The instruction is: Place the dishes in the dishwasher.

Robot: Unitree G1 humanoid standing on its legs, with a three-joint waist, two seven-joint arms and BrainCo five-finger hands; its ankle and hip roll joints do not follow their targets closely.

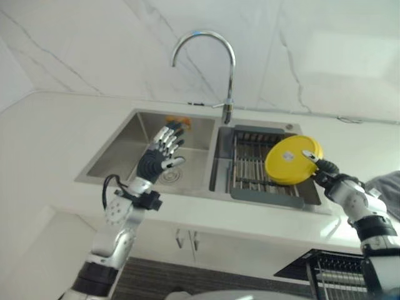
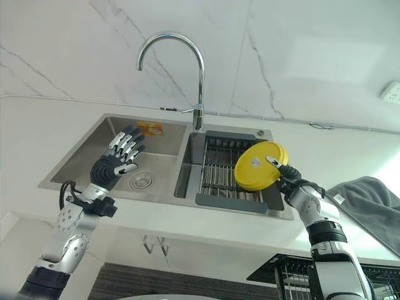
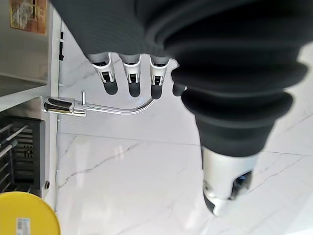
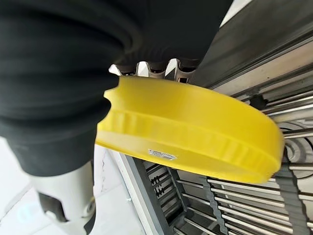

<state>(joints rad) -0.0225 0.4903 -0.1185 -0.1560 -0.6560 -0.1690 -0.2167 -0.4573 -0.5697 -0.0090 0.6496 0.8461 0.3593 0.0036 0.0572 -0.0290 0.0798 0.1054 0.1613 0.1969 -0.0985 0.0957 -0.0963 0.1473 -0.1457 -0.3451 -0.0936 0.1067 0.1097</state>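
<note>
Your right hand [image 2: 289,180] is open around the yellow dish's rim — thumb over the face you can see, fingers behind it — and is about to close on it where it leans on edge in the drying rack [image 2: 220,173] in the right basin of the sink [image 2: 94,150]. The dishwasher rack [image 2: 294,275] shows at the lower right, below the counter edge; the step in hand is closing your right hand on the dish. Make the pinch firm, since the grip will be near one edge and the dish could pivot; swing it clear of the counter lip before lowering, then slot it upright between the tines. Your left hand [image 2: 119,159] hovers over the left basin with fingers straight and slightly spread, holding nothing — leave it there. A small white label sits on the dish and an orange sticker [image 2: 150,128] on the basin's back wall; neither can be read.
</note>
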